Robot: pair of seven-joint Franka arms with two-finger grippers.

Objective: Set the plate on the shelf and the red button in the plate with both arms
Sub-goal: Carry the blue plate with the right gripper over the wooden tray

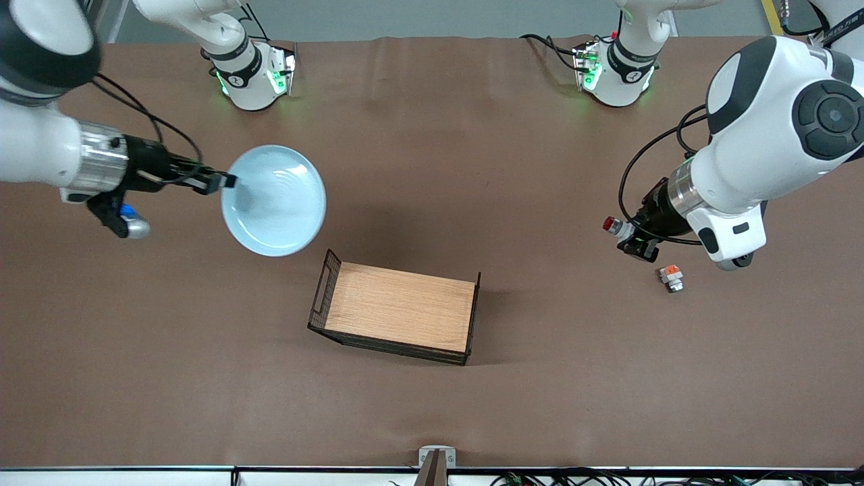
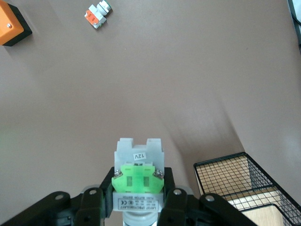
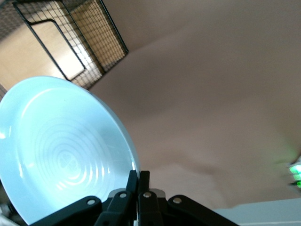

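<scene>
Plate (image 1: pixel 273 200) and red button (image 1: pixel 611 224) aloft

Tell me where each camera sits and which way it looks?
Front view: high across the table, facing both arms; right end effector holds the plate.
Left wrist view: on the left arm, over its end effector clamping the red button.
Right wrist view: on the right arm, looking along the plate.
All three show the wire tray.

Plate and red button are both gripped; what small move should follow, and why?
Probably the right tool should carry the plate, pinched at its rim and lifted, over the empty wire tray. The left tool already holds the red button, away from the tray.
</scene>
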